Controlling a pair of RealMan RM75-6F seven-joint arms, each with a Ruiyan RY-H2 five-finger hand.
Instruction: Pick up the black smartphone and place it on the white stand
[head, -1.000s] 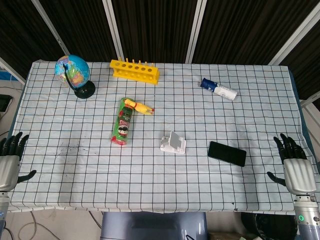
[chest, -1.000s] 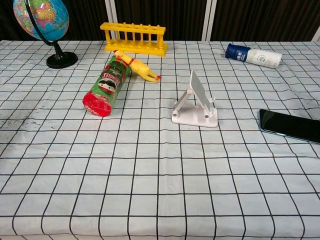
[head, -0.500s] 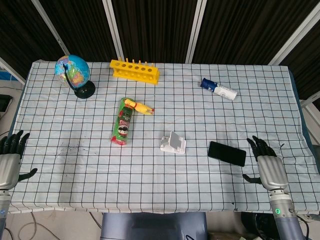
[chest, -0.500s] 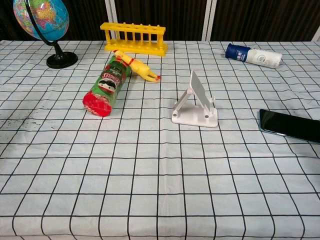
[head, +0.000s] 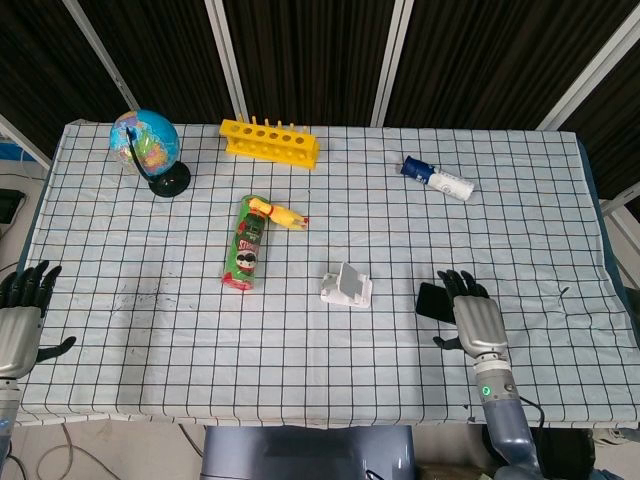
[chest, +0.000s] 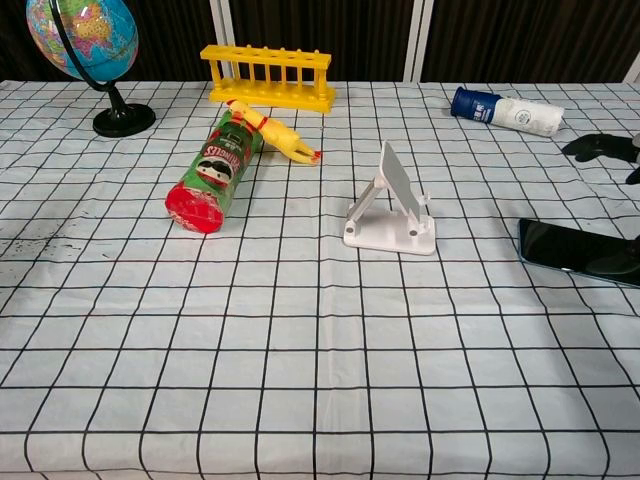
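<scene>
The black smartphone (head: 432, 301) (chest: 575, 250) lies flat on the checked cloth, right of the white stand (head: 346, 286) (chest: 392, 206). My right hand (head: 473, 318) hovers over the phone's right half with fingers spread, hiding that part in the head view; only its fingertips (chest: 598, 146) show at the right edge of the chest view. It holds nothing. My left hand (head: 22, 315) hangs open off the table's left front corner, far from both objects.
A green chips can (head: 244, 256) and a rubber chicken (head: 277, 213) lie left of the stand. A yellow tube rack (head: 271, 142) and a globe (head: 146, 147) stand at the back; a blue-capped white bottle (head: 438, 179) lies at back right.
My right hand has moved left from the table's right edge to above the phone, entering the chest view. The left hand and all objects have stayed put.
</scene>
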